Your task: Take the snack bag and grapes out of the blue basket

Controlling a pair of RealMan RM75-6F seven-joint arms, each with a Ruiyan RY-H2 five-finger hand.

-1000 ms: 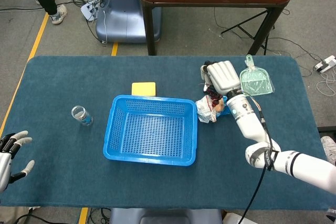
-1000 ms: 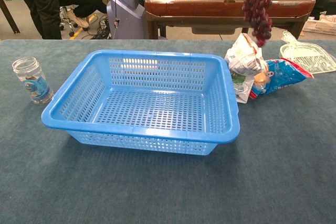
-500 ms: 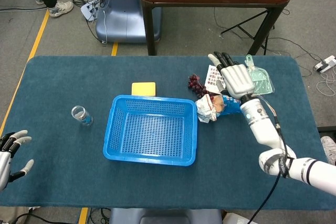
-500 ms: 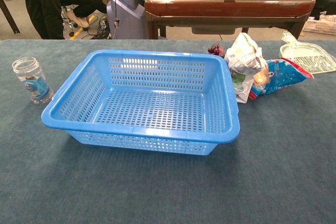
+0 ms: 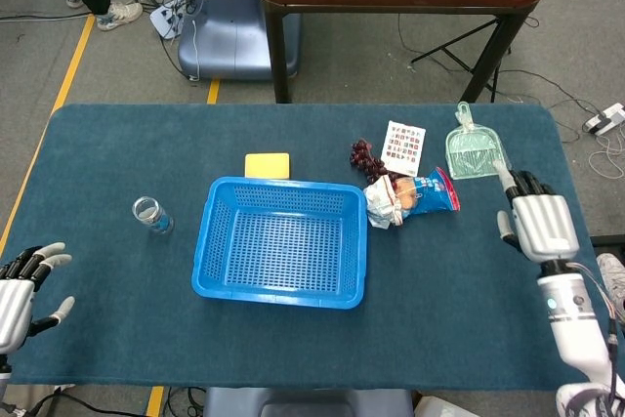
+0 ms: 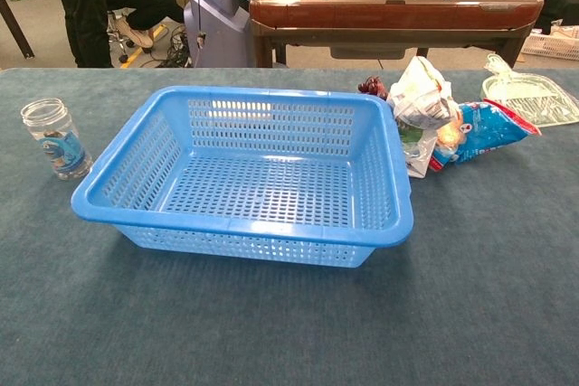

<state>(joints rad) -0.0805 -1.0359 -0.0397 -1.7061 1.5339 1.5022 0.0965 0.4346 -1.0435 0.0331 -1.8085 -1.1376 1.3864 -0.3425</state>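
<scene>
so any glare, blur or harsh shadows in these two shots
Head view: even, soft light, sharp throughout, only a faint shadow by the blue basket. Chest view: sharp too; some shine on the snack bag and the jar, and a soft shadow under the basket's near rim.

Your worktop [image 5: 293, 358] is covered in dark blue cloth. On it you have the blue basket [image 5: 281, 241] near the middle, a small jar [image 5: 151, 215] well to its left, a yellow pad [image 5: 268, 165] just behind it, and to its right the snack bag [image 5: 410, 198], grapes [image 5: 365, 156], a printed card [image 5: 403, 147] and a green scoop [image 5: 474, 151].
</scene>
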